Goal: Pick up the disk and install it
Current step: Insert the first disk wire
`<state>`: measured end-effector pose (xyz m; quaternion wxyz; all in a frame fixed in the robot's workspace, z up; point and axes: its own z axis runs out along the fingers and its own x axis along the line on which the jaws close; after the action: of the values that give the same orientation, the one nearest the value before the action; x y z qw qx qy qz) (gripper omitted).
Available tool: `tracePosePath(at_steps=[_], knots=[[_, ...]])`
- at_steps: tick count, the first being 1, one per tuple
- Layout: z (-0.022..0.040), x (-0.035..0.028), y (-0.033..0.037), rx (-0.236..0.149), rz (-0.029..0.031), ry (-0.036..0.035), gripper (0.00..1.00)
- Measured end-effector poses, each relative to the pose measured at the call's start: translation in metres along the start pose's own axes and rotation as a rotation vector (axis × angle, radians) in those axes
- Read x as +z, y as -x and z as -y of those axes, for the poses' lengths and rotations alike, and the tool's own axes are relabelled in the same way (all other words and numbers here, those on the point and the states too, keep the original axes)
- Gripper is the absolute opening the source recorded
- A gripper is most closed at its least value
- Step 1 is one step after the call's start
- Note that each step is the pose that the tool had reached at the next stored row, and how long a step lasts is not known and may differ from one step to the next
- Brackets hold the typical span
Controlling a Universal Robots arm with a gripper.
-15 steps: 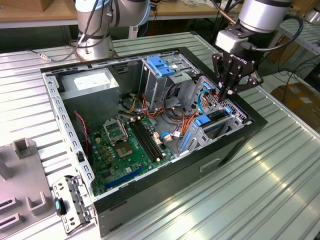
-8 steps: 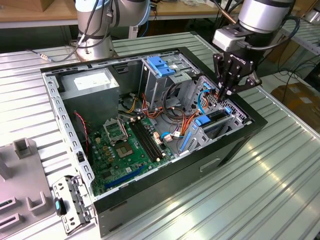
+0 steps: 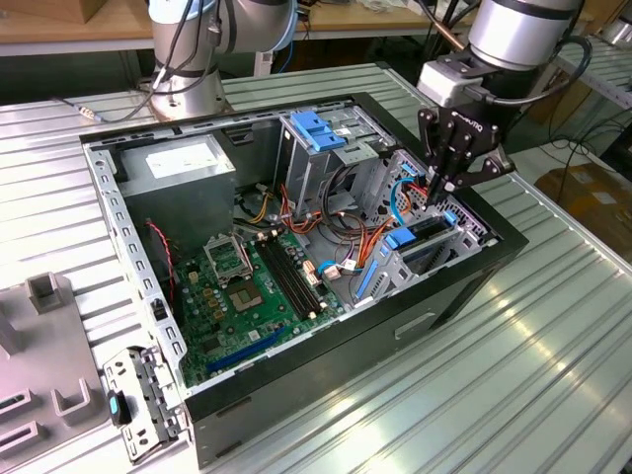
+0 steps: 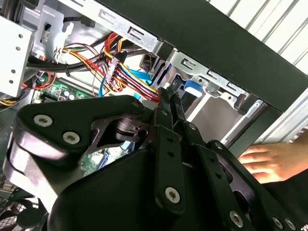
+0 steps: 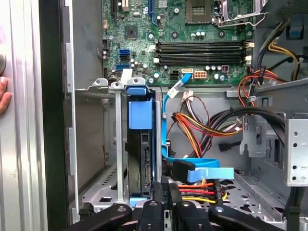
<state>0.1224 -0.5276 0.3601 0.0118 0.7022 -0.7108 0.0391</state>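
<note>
The disk (image 5: 140,159), a dark drive with blue end tabs, stands on edge in the metal drive cage (image 5: 117,144) at the front corner of the open computer case. In the exterior view the disk (image 3: 427,230) lies right under my gripper (image 3: 435,186). In the first wrist view my gripper (image 5: 166,186) is nearly shut, its thin fingertips (image 5: 159,188) close together beside the disk's near end and next to a blue cable connector (image 5: 182,169). The second wrist view shows the same nearly shut fingertips (image 4: 166,98) pointing into the bay, with nothing seen between them.
Bundles of red, yellow and orange wires (image 5: 207,125) and a thin blue cable (image 5: 166,120) crowd the bay. The green motherboard (image 3: 247,286), a light-blue latch plate (image 3: 316,128) and the grey power supply (image 3: 183,163) are inside the case. A person's hand (image 4: 269,161) rests on the ribbed metal table beside the case.
</note>
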Motion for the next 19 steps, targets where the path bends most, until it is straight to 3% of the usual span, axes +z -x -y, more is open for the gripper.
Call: tracePosePath(at_steps=[3, 5, 8, 19], knots=[[-0.0001, 0.0012, -0.0069, 0.000, 0.0275, 0.0003, 0.16], [-0.0001, 0.0021, -0.0097, -0.008, 0.0392, -0.0007, 0.16], [-0.0003, 0.0028, -0.0106, -0.029, 0.0406, -0.0053, 0.16], [-0.0004, 0.0031, -0.0110, -0.030, 0.0409, -0.0054, 0.16]])
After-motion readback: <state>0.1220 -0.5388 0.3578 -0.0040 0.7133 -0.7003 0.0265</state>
